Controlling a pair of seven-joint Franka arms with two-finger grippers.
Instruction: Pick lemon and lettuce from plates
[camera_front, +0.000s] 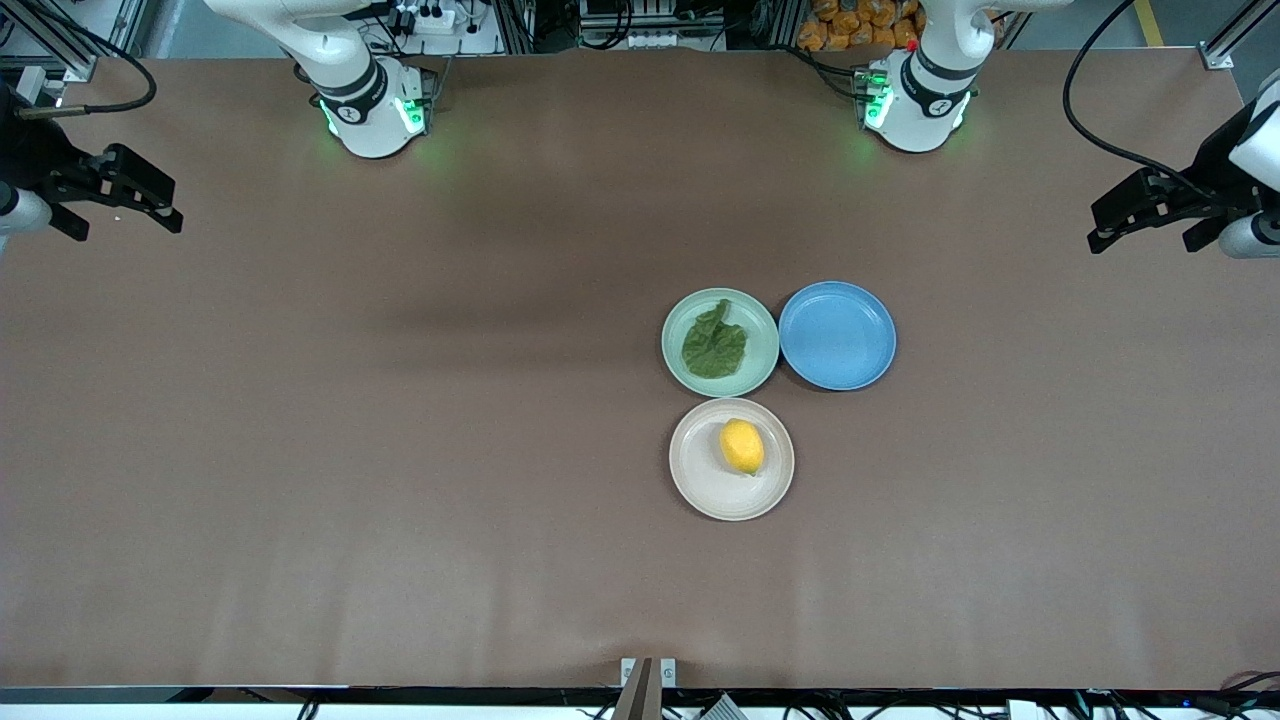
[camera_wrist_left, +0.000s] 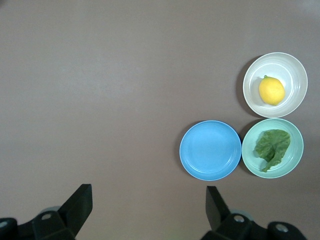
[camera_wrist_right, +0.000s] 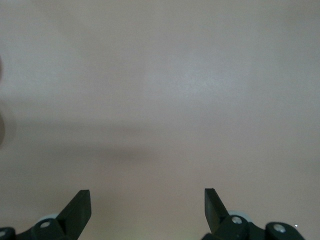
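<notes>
The yellow lemon (camera_front: 742, 446) lies on the beige-cream plate (camera_front: 700, 480). The dark-green lettuce (camera_front: 714, 343) lies on the pale mint plate (camera_front: 765, 365), which stands farther from the front camera than the cream plate. The left wrist view shows the lemon (camera_wrist_left: 271, 90), the lettuce (camera_wrist_left: 272, 146), the cream plate (camera_wrist_left: 295, 75) and the mint plate (camera_wrist_left: 296, 160). My left gripper (camera_front: 1145, 218) hangs open and empty over the left arm's end of the table. My right gripper (camera_front: 125, 200) hangs open and empty over the right arm's end. Both arms wait, away from the plates.
An empty blue plate (camera_front: 837, 335) stands beside the mint plate toward the left arm's end; it also shows in the left wrist view (camera_wrist_left: 210, 150). The brown table (camera_front: 400, 450) spreads wide around the three plates. The right wrist view shows only bare table (camera_wrist_right: 160, 100).
</notes>
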